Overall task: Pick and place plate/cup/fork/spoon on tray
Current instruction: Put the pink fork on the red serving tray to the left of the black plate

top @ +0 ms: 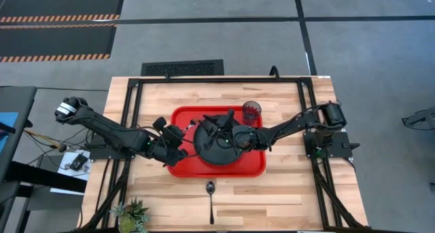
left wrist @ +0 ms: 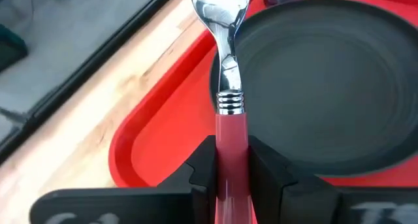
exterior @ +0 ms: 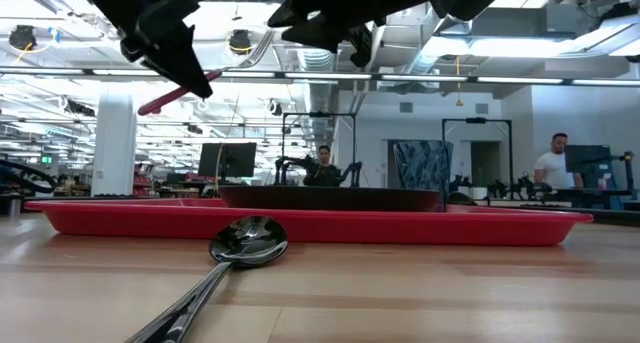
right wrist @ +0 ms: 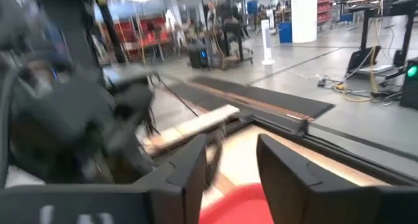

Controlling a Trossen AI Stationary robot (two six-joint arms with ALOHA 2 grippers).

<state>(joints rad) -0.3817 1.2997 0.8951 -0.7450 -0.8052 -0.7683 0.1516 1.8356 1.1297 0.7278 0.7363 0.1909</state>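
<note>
The left gripper (left wrist: 232,175) clamped the fork (left wrist: 228,74) by its red handle, tines pointing ahead along the plate's (left wrist: 326,80) edge above the tray (left wrist: 163,132). The right gripper (right wrist: 232,162) hung over the plate, fingers apart and empty. The spoon (top: 211,195) lay on the table (top: 285,199), the cup (top: 251,111) at the tray's far corner.

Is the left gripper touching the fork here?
Touching. The left wrist view shows the left gripper with both fingers pressed against the fork's red handle, above the tray.

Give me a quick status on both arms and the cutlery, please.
Left gripper shut on the fork, above the red tray's left side. Right gripper open over the black plate. Spoon lies on the table, off the tray.
</note>
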